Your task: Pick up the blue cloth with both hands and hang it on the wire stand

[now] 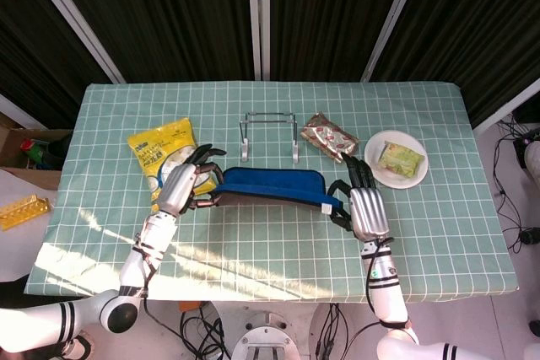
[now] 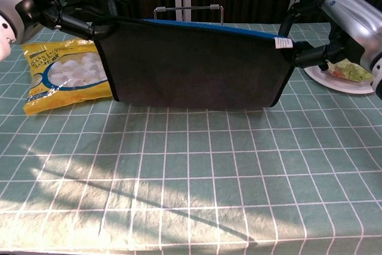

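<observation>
Blue cloth (image 1: 272, 185) is hanging stretched between your two hands, its far edge still resting on the green checked tablecloth (image 1: 422, 233), its dark underside facing the chest camera. Your left hand (image 1: 179, 190) is pinching the cloth's left top corner, and your right hand (image 1: 364, 208) is pinching the right top corner beside the small white tag (image 2: 282, 42). The cloth is hanging in front of the wire stand (image 1: 269, 135), which is standing toward the desk's far edge. A yellow snack bag (image 1: 160, 156) is lying behind your left hand; a foil packet (image 1: 328, 137) and a white plate (image 1: 396, 158) holding a green packet (image 1: 399, 158) are sitting toward the far right corner.
</observation>
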Robot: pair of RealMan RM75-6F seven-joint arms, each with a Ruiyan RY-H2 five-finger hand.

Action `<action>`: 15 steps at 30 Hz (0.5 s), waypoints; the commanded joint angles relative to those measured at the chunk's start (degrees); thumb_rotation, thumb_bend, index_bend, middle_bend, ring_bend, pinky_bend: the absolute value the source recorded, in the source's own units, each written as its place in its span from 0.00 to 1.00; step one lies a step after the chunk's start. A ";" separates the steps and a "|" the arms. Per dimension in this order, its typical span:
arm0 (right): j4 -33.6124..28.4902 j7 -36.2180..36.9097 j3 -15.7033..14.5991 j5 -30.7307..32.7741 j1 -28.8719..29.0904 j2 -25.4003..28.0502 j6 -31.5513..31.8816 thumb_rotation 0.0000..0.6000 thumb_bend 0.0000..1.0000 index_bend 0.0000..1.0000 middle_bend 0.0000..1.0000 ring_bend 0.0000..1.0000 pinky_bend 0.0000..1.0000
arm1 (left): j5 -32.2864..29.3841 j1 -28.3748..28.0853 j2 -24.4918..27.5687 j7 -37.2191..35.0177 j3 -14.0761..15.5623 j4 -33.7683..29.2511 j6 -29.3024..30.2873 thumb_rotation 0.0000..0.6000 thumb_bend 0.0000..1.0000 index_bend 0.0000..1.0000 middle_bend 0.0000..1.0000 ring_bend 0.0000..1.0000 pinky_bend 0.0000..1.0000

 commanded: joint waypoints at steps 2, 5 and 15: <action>-0.53 -7.20 7.41 9.31 7.31 1.68 -5.08 1.00 0.55 1.00 0.09 0.00 0.00 | -6.41 -2.02 1.11 -2.88 -3.81 1.71 -4.31 1.00 0.49 0.83 0.20 0.07 0.17; 1.40 -9.87 11.10 13.65 11.68 1.50 -6.21 1.00 0.55 1.00 0.10 0.00 0.00 | -9.24 -3.55 0.73 -2.93 -5.54 4.18 -5.68 1.00 0.49 0.84 0.20 0.07 0.17; 6.08 -14.68 16.80 24.83 22.52 4.18 -8.44 1.00 0.54 1.00 0.10 0.00 0.00 | -16.78 -10.42 3.65 -0.11 -11.07 8.50 -12.08 1.00 0.49 0.85 0.20 0.07 0.17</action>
